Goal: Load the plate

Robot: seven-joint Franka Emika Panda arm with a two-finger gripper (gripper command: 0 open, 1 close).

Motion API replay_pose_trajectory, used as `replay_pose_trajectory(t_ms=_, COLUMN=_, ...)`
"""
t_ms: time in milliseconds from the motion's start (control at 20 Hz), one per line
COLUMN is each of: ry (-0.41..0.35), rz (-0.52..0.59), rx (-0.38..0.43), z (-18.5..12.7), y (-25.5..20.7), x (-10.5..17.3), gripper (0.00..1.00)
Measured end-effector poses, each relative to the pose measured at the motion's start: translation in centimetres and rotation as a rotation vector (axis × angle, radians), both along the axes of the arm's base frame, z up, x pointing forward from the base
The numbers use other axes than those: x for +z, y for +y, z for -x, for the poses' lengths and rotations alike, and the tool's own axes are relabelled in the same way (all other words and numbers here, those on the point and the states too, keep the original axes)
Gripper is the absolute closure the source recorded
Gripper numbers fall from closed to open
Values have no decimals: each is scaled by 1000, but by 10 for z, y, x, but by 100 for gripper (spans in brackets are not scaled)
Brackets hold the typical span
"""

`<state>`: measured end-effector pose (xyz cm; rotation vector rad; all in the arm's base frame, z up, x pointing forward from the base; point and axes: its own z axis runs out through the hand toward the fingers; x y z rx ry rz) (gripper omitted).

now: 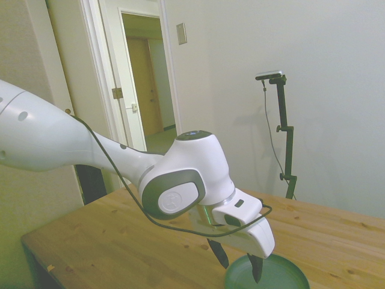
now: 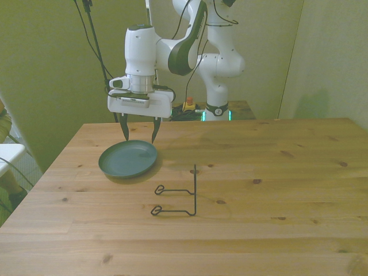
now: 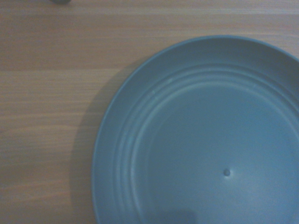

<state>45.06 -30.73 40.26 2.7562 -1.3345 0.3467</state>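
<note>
**Gripper poised above the plate's far rim**

On the wooden table (image 2: 241,172), toward the front view's left, lies the plate (image 2: 127,159), a round, dark green, shallow dish resting flat on the boards with its raised rim uppermost. The gripper (image 2: 140,135) hangs directly over the plate's far edge, its two dark fingers (image 2: 125,131) pointing straight down and spread wide, with open air between them; nothing is held. In the front view the fingertips stand just above the rim on the side nearest the robot; whether they touch it cannot be told. The side view shows the same arrangement from the flank: the white arm (image 1: 90,150) reaches in over the table, the gripper (image 1: 239,265) points down, and one fingertip overlaps the plate (image 1: 274,276) near its rim, while the other stands over the table beside it.

The wrist view shows the plate (image 3: 210,140) from close above. Its interior carries several faint concentric rings and a small raised dot near the middle; bare wood grain fills the rest of the field. The plate is empty.

Nearer the camera in the front view, and apart from the plate, a thin black wire rack (image 2: 178,198) stands on the table: one upright post (image 2: 195,184) and two low prongs ending in small loops.
</note>
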Motion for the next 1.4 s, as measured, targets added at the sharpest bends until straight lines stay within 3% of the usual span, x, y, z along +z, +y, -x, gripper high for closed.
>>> replay_pose_trajectory(t_ms=950, ry=8, rz=-3, rx=42, z=-15, y=25, x=-39, gripper=0)
replay_pose_trajectory(t_ms=1350, ry=32, rz=150, rx=86, z=-29, y=39, x=-50, gripper=0)
replay_pose_trajectory(t_ms=1400, ry=36, rz=162, rx=89, z=-31, y=41, x=-51, gripper=100)
